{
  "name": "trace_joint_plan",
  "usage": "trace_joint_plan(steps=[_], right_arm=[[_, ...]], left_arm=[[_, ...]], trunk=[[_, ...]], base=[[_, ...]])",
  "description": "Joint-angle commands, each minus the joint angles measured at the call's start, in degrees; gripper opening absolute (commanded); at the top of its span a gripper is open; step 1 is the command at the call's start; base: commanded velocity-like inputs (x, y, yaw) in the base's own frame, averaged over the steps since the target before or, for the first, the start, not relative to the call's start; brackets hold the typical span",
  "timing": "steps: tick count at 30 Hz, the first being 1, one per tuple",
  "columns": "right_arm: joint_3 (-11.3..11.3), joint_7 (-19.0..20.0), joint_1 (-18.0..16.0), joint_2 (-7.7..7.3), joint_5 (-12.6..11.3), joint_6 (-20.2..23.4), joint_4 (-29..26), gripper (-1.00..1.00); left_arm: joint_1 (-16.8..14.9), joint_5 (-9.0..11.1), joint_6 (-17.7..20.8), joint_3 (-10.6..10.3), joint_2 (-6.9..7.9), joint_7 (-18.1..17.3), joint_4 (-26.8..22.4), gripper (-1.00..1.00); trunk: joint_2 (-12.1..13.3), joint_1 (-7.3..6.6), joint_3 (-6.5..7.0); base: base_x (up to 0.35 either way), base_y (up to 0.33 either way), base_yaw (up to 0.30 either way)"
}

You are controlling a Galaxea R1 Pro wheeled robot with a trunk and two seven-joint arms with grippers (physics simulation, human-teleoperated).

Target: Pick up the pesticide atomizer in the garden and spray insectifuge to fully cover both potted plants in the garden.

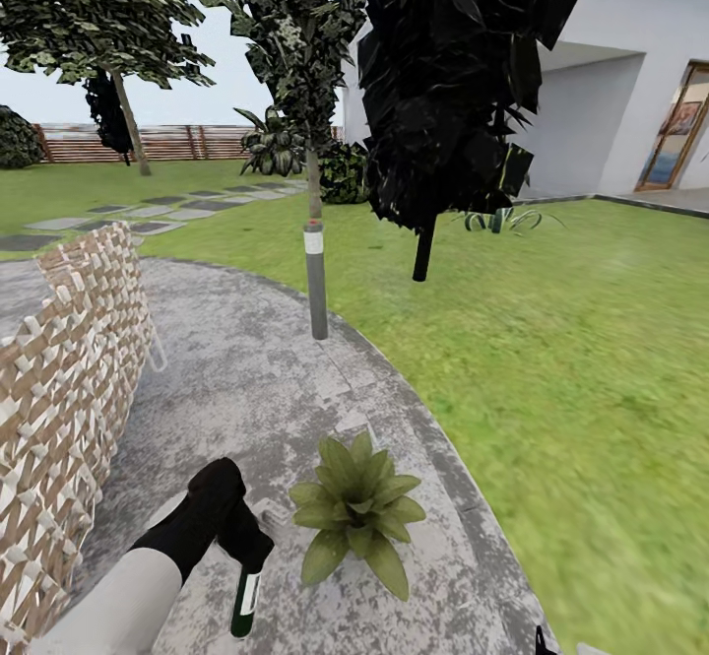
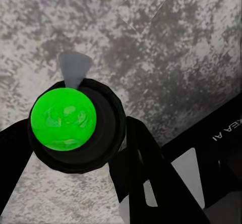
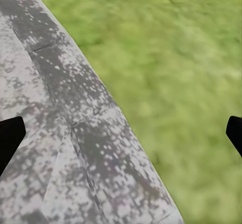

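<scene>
You had the left gripper [image 1: 248, 549] clamped around the pesticide atomizer [image 1: 245, 604], hanging just at nine o'clock of the potted plant [image 1: 356, 512] on the stone patio [image 1: 246, 369], so spraying was in hand and next called for aiming its nozzle at the leaves.

The patio [image 1: 256, 379] is showing mottled grey, the lawn [image 1: 551, 340] green, the wicker seat [image 1: 69, 379] brown-and-white weave at left, the atomizer [image 1: 246, 601] dark green and white.

White left arm [image 1: 123, 606] (black wrist)
</scene>
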Motion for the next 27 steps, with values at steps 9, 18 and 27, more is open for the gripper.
trace_joint_plan(steps=[9, 18, 27], right_arm=[[0.2, -0.1, 0.0, 0.0, -0.2, -0.1, 0.0, 1.0], [0.2, 0.0, 0.0, -0.15, -0.2, -0.2, 0.0, 1.0], [0.2, 0.0, 0.0, -0.18, -0.2, -0.2, 0.0, 1.0]], left_arm=[[-3.5, -0.7, 0.3, -5.1, 0.74, -5.5, 1.9, -1.0], [-2.1, -2.7, -0.3, -6.8, 2.91, -5.5, 6.8, -1.0], [-2.6, -3.0, 0.2, -6.2, 2.76, -5.4, 7.7, -1.0]], trunk=[[0.0, -0.01, -0.06], [0.0, -0.01, -0.06], [0.0, -0.01, -0.06]], base=[[0.0, 0.0, 0.0], [0.0, 0.0, 0.0], [0.123, 0.044, 0.0]])
